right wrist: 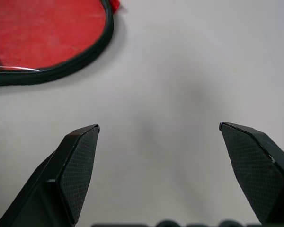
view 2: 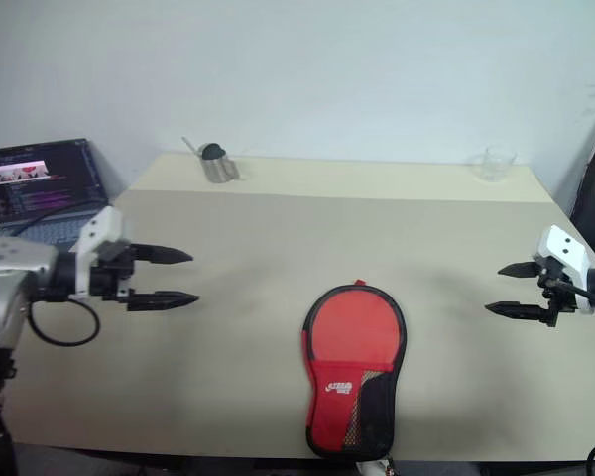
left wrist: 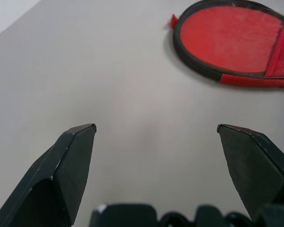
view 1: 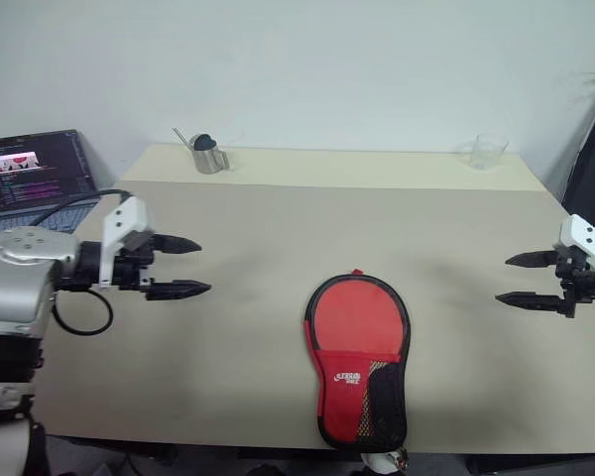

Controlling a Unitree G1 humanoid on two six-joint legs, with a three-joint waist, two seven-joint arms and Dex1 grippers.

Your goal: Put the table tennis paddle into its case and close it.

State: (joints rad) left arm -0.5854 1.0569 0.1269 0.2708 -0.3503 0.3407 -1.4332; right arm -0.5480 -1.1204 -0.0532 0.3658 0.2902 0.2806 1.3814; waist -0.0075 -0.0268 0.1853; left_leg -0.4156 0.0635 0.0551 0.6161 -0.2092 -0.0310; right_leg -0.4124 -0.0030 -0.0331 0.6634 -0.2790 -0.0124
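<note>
At the far left of the head view, a laptop (view 1: 35,174) sits open, its screen lit with lines of text, its left edge cut off by the frame. Just below it, the left gripper (view 1: 190,267) hangs over the left side of the table (view 1: 278,228), its two tapered black fingers spread wide with nothing between them; a black cable loops under its grey metal wrist. The table is a smooth, matte beige slab whose near edge runs along the bottom of the frame. In the upper middle, a small shiny metal cup (view 1: 209,156) stands near the far edge with a dark rounded object in it and a thin rod leaning out; what these are is hard to make out. In the lower centre lies the case (view 1: 358,359), a paddle-shaped fabric pouch with a black rim, a red front, a white logo and a black mesh panel at its narrow end, which reaches the table's near edge. The paddle cannot be made out apart from the case. At the upper right stands a clear glass (view 1: 488,151), faint against the wall. At the right edge, the right gripper (view 1: 516,279) hovers above the table, its textured black fingers likewise wide apart and empty, its white housing partly cut off.
</note>
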